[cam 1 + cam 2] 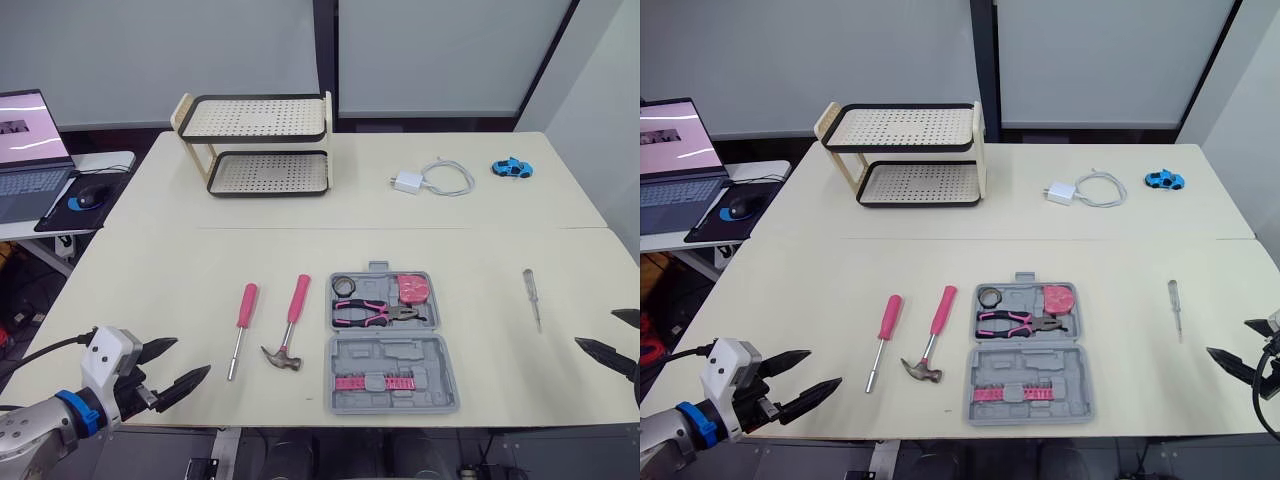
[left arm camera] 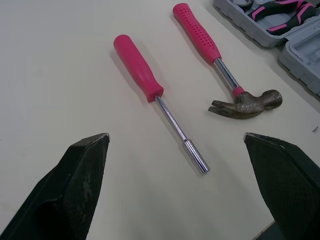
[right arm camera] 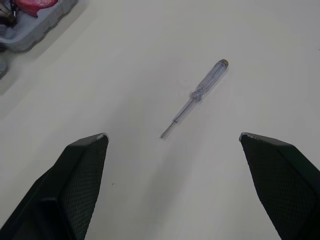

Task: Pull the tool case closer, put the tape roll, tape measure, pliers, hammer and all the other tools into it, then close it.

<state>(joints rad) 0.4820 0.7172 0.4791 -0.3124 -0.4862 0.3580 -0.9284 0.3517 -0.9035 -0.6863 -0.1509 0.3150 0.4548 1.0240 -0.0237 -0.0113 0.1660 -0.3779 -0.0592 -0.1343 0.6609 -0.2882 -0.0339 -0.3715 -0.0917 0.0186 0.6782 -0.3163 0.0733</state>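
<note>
Findings: your left end effector (image 1: 190, 357) hangs at the table's (image 1: 150, 270) near edge, fingers spread and empty, just short of the pink-handled driver (image 1: 240, 325) and the hammer (image 1: 290, 330). The tool case (image 1: 440, 385) lies open at centre front with the tape roll (image 1: 346, 285), pliers (image 1: 372, 313) and tape measure (image 1: 413, 289) seated in it. The clear screwdriver (image 1: 532, 297) lies well apart on the right, near your right end effector (image 1: 597, 330), also spread and empty.

Recommendation: take the driver across its pink handle and lift it clear of the hammer.

Surface is pale and smooth. A two-tier rack (image 1: 258, 145), charger (image 1: 408, 181) and toy car (image 1: 511, 168) sit at the back, with a laptop (image 1: 28, 150) on a side desk.
</note>
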